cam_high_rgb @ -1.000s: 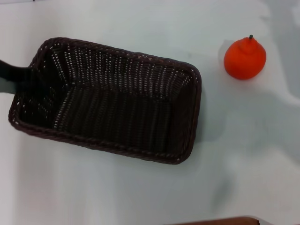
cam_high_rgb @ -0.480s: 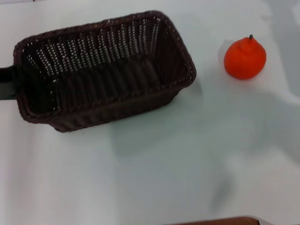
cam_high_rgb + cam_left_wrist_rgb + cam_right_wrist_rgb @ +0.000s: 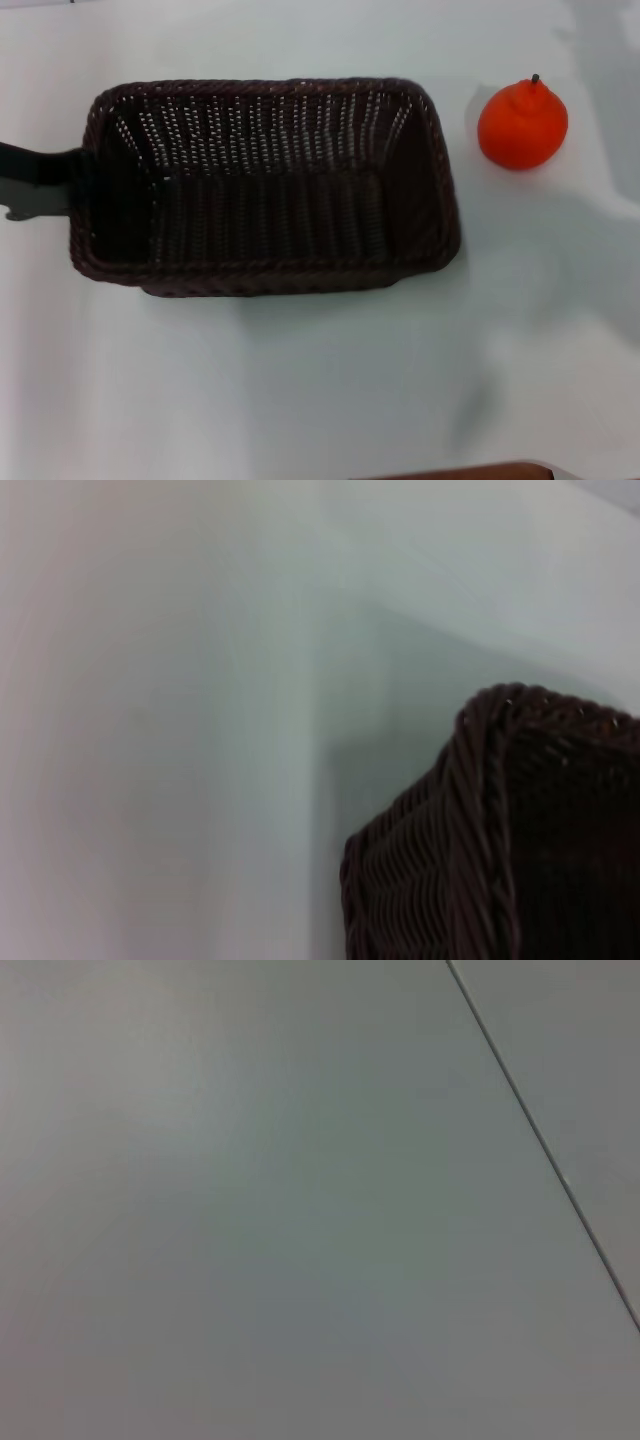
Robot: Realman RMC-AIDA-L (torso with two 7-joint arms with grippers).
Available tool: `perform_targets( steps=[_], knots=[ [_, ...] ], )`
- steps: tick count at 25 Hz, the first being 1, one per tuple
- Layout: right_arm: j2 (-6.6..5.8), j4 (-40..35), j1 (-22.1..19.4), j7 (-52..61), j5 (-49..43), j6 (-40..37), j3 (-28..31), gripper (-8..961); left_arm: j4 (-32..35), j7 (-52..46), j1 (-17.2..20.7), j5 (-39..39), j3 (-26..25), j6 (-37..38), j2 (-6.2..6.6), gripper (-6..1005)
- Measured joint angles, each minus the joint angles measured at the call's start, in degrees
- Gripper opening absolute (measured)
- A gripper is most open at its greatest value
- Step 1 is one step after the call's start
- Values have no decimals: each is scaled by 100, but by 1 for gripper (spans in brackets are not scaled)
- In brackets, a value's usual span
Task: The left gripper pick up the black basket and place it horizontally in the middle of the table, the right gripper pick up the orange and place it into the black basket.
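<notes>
**Operator:** Which step is in hand?

**Technician:** Basket placement. The black basket (image 3: 265, 185) lies with its long sides roughly parallel to the near edge of the table (image 3: 300, 400), in the left-centre area, opening upward. The left gripper (image 3: 40, 180) is at the basket's short wall on the table's left side. That dark arm section meets the rim there, and the fingers clamp the rim. The left wrist view shows only one rounded basket corner and bare table.

**Operator:** Is the basket resting on the surface?

**Technician:** It appears seated or very nearly so; the shadow along its near wall is narrow. I cannot confirm contact.

**Operator:** Location of the fruit?

**Technician:** The orange (image 3: 522, 124) sits on the table toward the far right corner, just beyond the basket's right end wall and clear of it, stem up.

**Operator:** Right gripper?

**Technician:** Not visible in any view; its wrist camera shows bare surface only.

**Operator:** What does the next move call for?

**Technician:** In my judgement: release the rim, withdraw the left arm toward the left edge without dragging the basket, then bring the right gripper over the orange.
</notes>
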Motion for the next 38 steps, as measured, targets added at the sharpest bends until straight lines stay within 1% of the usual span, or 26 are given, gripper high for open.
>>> perform_targets(
  steps=[3, 5, 8, 17, 20, 23, 26, 29, 31, 35, 38],
  knots=[
    [-2, 0, 0, 3, 0, 4, 0, 883, 150, 52, -2, -66, 107, 69, -1, 147],
    [-2, 0, -4, 4, 0, 0, 0, 882, 182, 265, 0, -194, 120, 76, 7, 148],
    [-2, 1, -16, 6, 0, -29, 0, 881, 188, 583, 26, -638, 77, 61, 19, 153],
    [-2, 1, -48, 15, 0, -7, 0, 878, 198, 631, 37, -660, 121, 81, 46, 197],
    [-2, 1, -48, 15, 0, 13, 0, 877, 210, 614, 35, -659, 94, 102, 48, 411],
    [-2, -13, -47, 13, 0, 16, 0, 876, 181, 609, 47, -659, 70, 104, 67, 513],
    [-2, -51, -53, 27, 0, 14, 0, 875, 163, 589, 60, -660, 60, 81, 136, 616],
    [-2, -60, -60, 42, 0, 8, 0, 874, 193, 568, 71, -660, -4, 69, 196, 754],
    [-2, -60, -61, 45, 0, -1, 0, 874, 256, 564, 76, -660, -55, 107, 206, 846],
    [-2, -63, -67, 46, 0, 6, 0, 873, 293, 564, 85, -633, -113, 184, 207, 896],
    [-1, -102, -77, 48, 0, 25, 0, 872, 164, 603, 83, -705, -333, 103, 208, 921]
  ],
)
